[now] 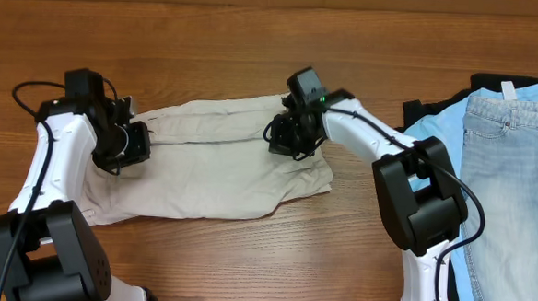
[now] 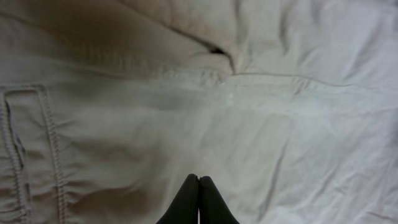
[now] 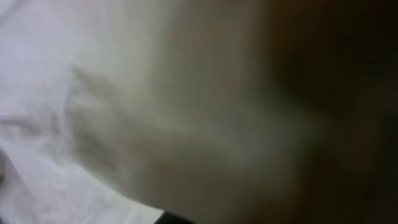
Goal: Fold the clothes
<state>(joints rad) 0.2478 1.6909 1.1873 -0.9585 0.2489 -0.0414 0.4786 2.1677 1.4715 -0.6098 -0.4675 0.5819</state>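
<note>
The beige shorts [image 1: 222, 166] lie spread across the middle of the wooden table, partly doubled over with a fold line along the top. My left gripper [image 1: 129, 149] hovers just above their left end. In the left wrist view its fingers [image 2: 198, 178] are pressed together over the fabric [image 2: 280, 124], with a seam and a pocket edge at the left and nothing visibly between them. My right gripper [image 1: 288, 140] is down on the shorts' upper right part. The right wrist view is a blur of pale fabric [image 3: 50, 74] very close to the lens, and the fingers do not show clearly.
Light blue jeans [image 1: 512, 182] lie on a sky-blue shirt [image 1: 429, 125] at the table's right edge, with a dark garment [image 1: 417, 108] under them. Bare wood [image 1: 256, 39] runs along the back and in front of the shorts.
</note>
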